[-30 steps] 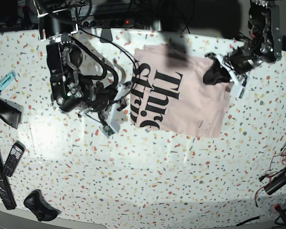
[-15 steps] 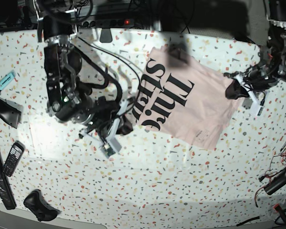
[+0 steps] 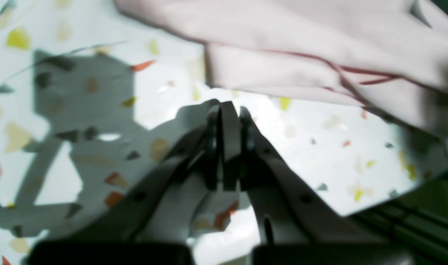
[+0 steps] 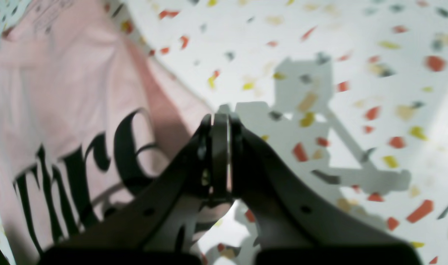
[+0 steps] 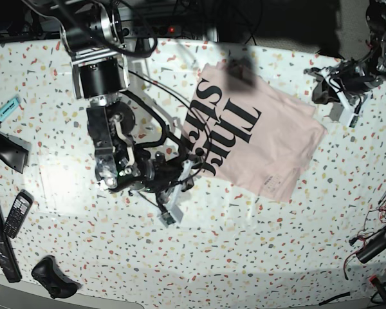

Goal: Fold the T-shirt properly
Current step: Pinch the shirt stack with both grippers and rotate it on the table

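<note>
Pink T-shirt (image 5: 257,145) lies lettering-up, long axis diagonal on surface (image 5: 244,257). Right hand (image 5: 183,177) beside its lettered edge, nearer; left hand (image 5: 338,96) off its far corner. Both closed, empty.

Odds and ends along the edges of the speckled tabletop (image 5: 199,257)

A turquoise marker (image 5: 6,109) lies well to the left of the right arm's tool, with a black keypad phone (image 5: 17,214) and a black mouse-like lump (image 5: 53,278) lower at that edge. A power strip with a red light (image 5: 156,29) runs along the far edge; loose cables (image 5: 379,238) trail below the left arm's tool.
</note>
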